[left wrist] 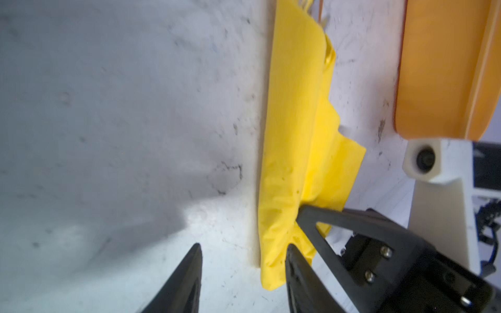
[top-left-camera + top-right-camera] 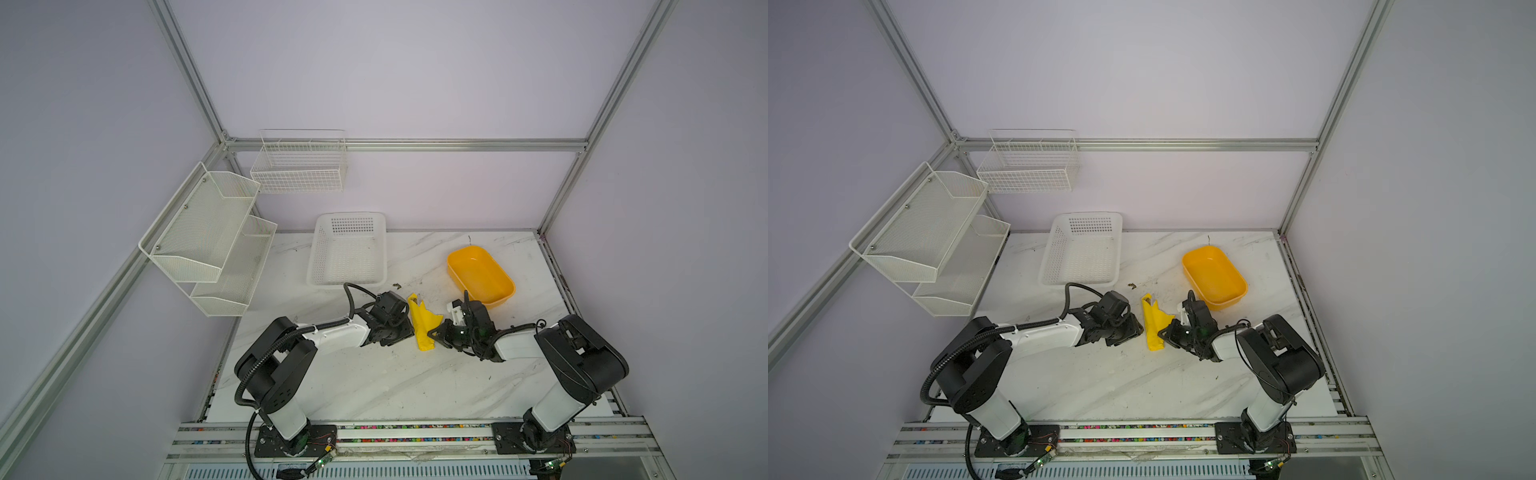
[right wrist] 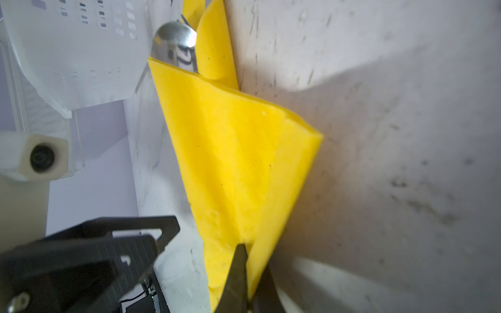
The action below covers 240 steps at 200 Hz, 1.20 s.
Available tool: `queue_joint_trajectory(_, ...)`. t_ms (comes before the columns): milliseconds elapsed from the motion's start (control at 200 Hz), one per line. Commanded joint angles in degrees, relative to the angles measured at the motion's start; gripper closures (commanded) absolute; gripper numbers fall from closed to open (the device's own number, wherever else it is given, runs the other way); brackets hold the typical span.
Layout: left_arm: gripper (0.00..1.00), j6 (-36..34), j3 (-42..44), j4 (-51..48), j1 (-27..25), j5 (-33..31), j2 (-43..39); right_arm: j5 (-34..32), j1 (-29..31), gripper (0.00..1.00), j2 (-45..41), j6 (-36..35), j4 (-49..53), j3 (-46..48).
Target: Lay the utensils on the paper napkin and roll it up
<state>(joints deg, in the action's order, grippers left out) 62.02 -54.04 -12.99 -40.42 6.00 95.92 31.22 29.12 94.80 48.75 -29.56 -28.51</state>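
One half-rolled napkin (image 2: 422, 328) lies mid-tabletop (image 2: 374, 386), a spoon (image 3: 176, 43) peeking from its far end. The right gripper (image 3: 244, 252) pinches its loose flap; the left gripper (image 1: 244, 246) is spread beside the roll. Thin, limp paper likely tears: hold folded layers where the stiff spoon backs them.

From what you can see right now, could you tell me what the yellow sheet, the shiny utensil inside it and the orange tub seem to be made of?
The napkin: thin matte paper, going by its soft creases and limp folds. The utensil: polished metal, likely steel; its bowl mirrors the surroundings. The tub: smooth, slightly glossy plastic, apparently moulded, with rounded corners.
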Motion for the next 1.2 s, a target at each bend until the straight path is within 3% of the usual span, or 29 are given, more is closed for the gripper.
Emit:
queue_joint_trajectory(0,0.48,-1.43,-5.12,1.45,2.92,1.96,1.24,1.47,-0.11,0.95,-0.28,1.83,-0.95,1.82)
queue_joint_trajectory(200,0.39,-3.22,-11.42,0.7,4.0,5.1,6.26,1.23,-0.09,0.94,-0.46,1.61,0.1,1.58)
queue_joint_trajectory(470,0.39,-2.87,-14.78,1.38,4.13,7.22,11.88,1.03,-0.09,0.92,-0.61,1.63,0.49,1.68)
queue_joint_trajectory(625,0.44,-2.54,-15.79,1.39,4.0,8.58,14.12,1.08,-0.08,0.9,-0.76,1.37,0.73,1.65)
queue_joint_trajectory(870,0.69,-1.62,-13.42,1.24,4.02,7.27,14.47,1.04,-0.11,0.89,-0.84,1.4,0.82,1.71)
queue_joint_trajectory(1195,0.76,-2.42,-11.7,0.94,3.95,6.39,14.87,1.01,0.0,0.85,-0.9,1.3,1.01,1.4)
